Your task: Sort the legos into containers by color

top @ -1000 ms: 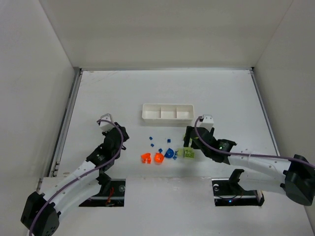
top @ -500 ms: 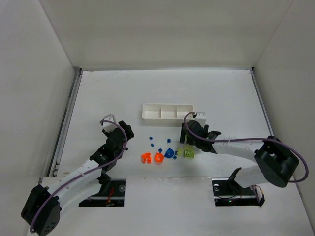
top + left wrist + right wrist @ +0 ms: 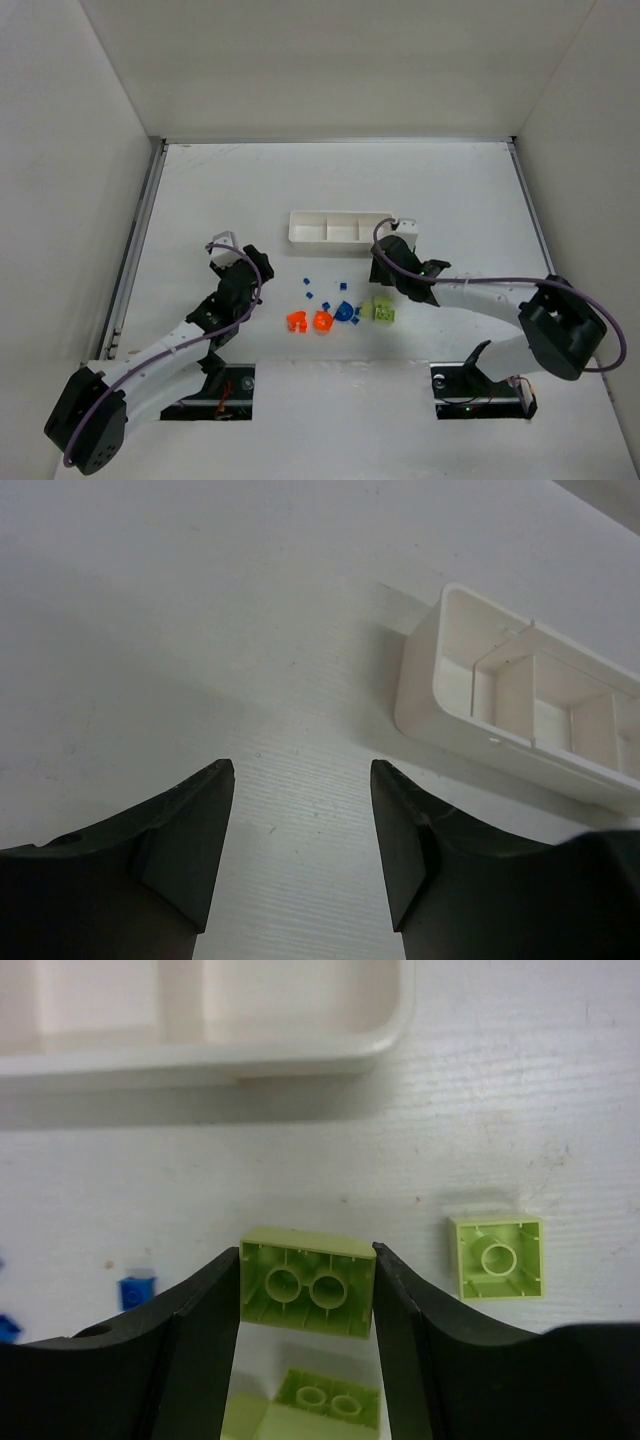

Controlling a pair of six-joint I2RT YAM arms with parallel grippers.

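Orange, blue and lime legos [image 3: 322, 320] lie scattered on the table [image 3: 450, 190], near centre. To their left, the left end effector [image 3: 300, 770] hovers, spread and empty. Just beyond them, the right end effector [image 3: 306, 1252] pinches a lime brick [image 3: 305, 1285], newly carried from the pile toward the white tray [image 3: 338, 243] farther back. Its compartments look empty, so sorting is only beginning.

Tray [image 3: 200, 1060] ahead, legos [image 3: 497, 1257] beneath, open table [image 3: 450, 190] beyond
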